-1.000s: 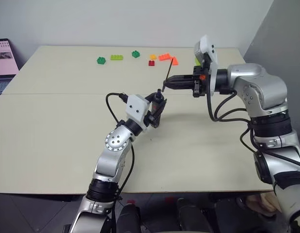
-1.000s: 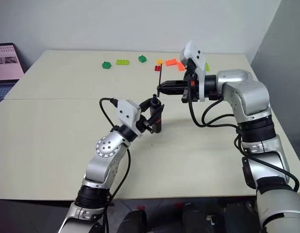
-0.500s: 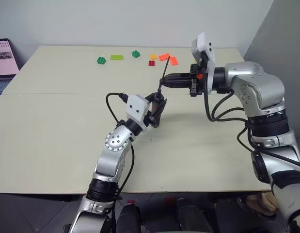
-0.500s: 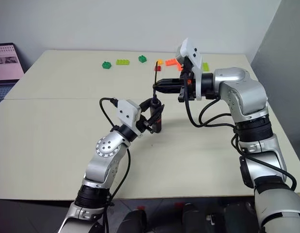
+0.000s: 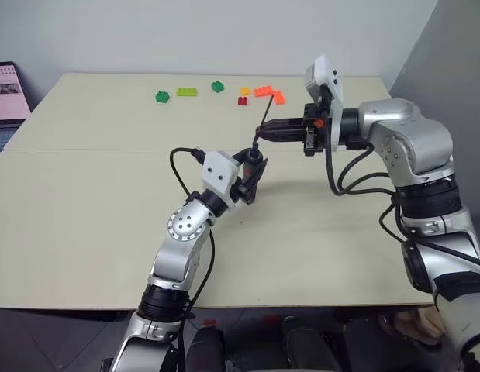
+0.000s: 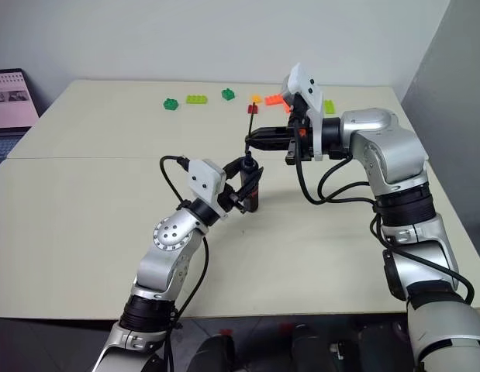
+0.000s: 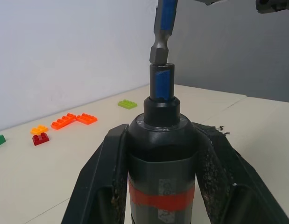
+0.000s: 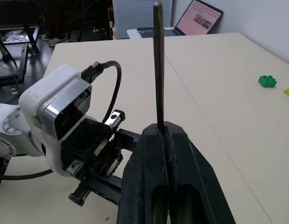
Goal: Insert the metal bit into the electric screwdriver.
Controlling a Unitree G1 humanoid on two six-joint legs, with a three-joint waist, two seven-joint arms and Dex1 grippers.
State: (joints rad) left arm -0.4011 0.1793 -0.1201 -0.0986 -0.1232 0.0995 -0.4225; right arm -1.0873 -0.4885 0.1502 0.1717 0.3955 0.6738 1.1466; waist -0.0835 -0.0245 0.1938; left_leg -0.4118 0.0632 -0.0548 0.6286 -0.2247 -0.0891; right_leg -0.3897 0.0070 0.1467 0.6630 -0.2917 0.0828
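Note:
The electric screwdriver [image 5: 254,164], black with a red band, stands upright over the middle of the table with my left gripper [image 5: 250,182] shut around its body. In the left wrist view its narrow tip [image 7: 161,86] points up between my fingers [image 7: 101,179]. My right gripper [image 5: 260,133] reaches in from the right, shut on the metal bit [image 6: 251,122], a thin dark rod held nearly upright. The bit's lower end [image 7: 159,53] sits directly on top of the screwdriver's tip. Whether it has entered the tip I cannot tell. The right wrist view looks along the bit [image 8: 158,60] rising from my shut right gripper [image 8: 165,135].
Toy bricks lie along the table's far side: green [image 5: 161,96], lime [image 5: 187,92], green [image 5: 217,86], red [image 5: 243,101] and orange [image 5: 267,92]. A laptop [image 5: 3,93] stands beyond the left edge. A seam crosses the table [image 5: 84,149] from left to right.
My right gripper has edged slightly left with the bit, bringing its lower end over the screwdriver's tip. The left arm and screwdriver have held still.

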